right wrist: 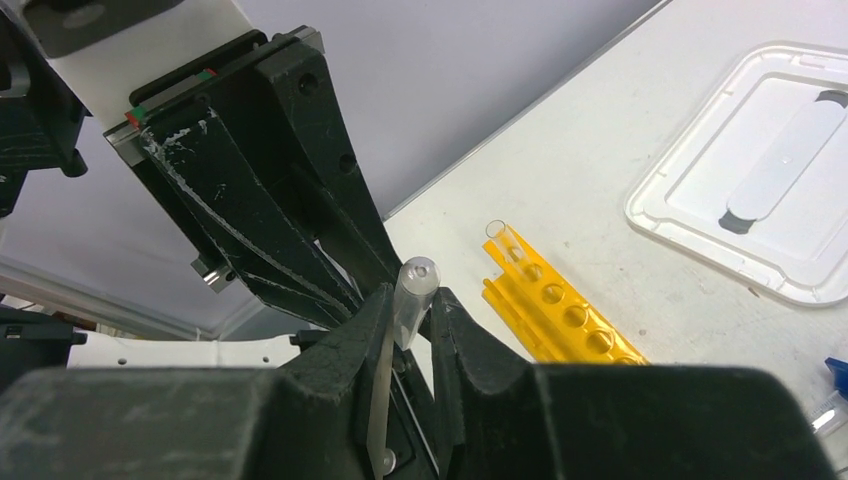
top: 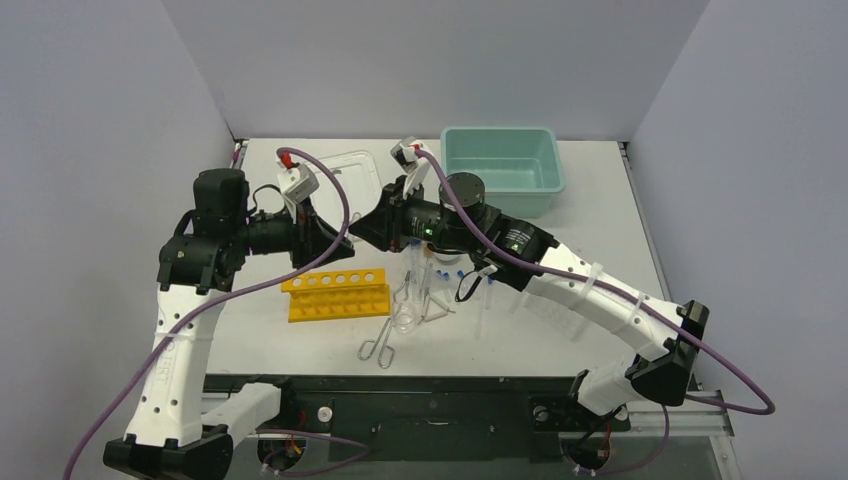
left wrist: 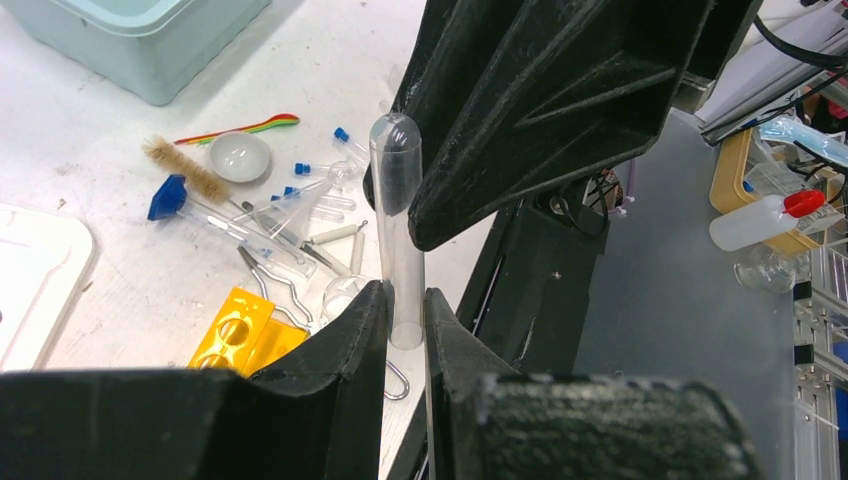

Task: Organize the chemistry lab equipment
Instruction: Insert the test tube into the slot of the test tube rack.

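A clear glass tube [left wrist: 398,230] is held in the air between both arms, above the table's middle. My left gripper [left wrist: 405,300] is shut on its open end. My right gripper [right wrist: 412,298] faces it head-on, its jaws pressed on either side of the tube's [right wrist: 414,285] rounded end. From above, the two grippers [top: 345,240] [top: 366,228] meet tip to tip and hide most of the tube. The yellow holed rack [top: 337,295] lies just below them. Metal tongs [top: 385,340], a tan-bristled brush [left wrist: 185,168], a round dish [left wrist: 240,157] and blue-capped vials [left wrist: 345,140] lie right of the rack.
The teal tub [top: 502,168] stands at the back right. The white lid [top: 350,175] lies flat at the back, behind the grippers. A clear tube [right wrist: 505,240] sticks out of one end hole of the rack [right wrist: 560,315].
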